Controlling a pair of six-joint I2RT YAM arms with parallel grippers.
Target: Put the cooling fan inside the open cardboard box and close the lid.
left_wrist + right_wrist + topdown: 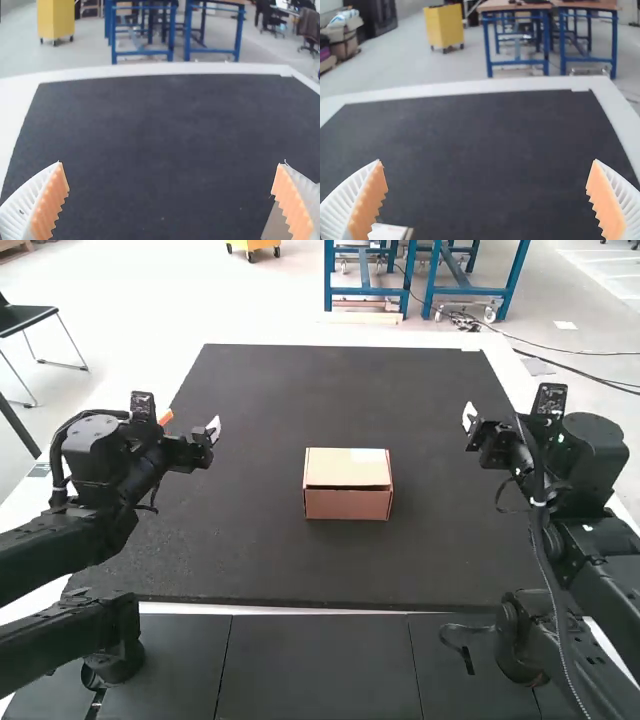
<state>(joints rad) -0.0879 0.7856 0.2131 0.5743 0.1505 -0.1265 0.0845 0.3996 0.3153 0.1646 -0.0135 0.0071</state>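
Note:
A small brown cardboard box (347, 483) sits in the middle of the black mat (300, 400), its lid down flat over the top. My left gripper (200, 433) hangs above the mat's left side, well left of the box, open and holding nothing. Over the mat's right edge my right gripper (473, 428) stands open, also holding nothing. In the left wrist view the white ribbed fingers (42, 210) with orange pads spread wide over bare mat (165, 145). In the right wrist view, a corner of the box (390, 232) peeks in beside one finger (360, 205).
The black mat lies on a white table (185, 610), with white margin showing at the front and sides. Bare mat surrounds the box on all sides. Black arm bases (110, 650) stand at the front corners.

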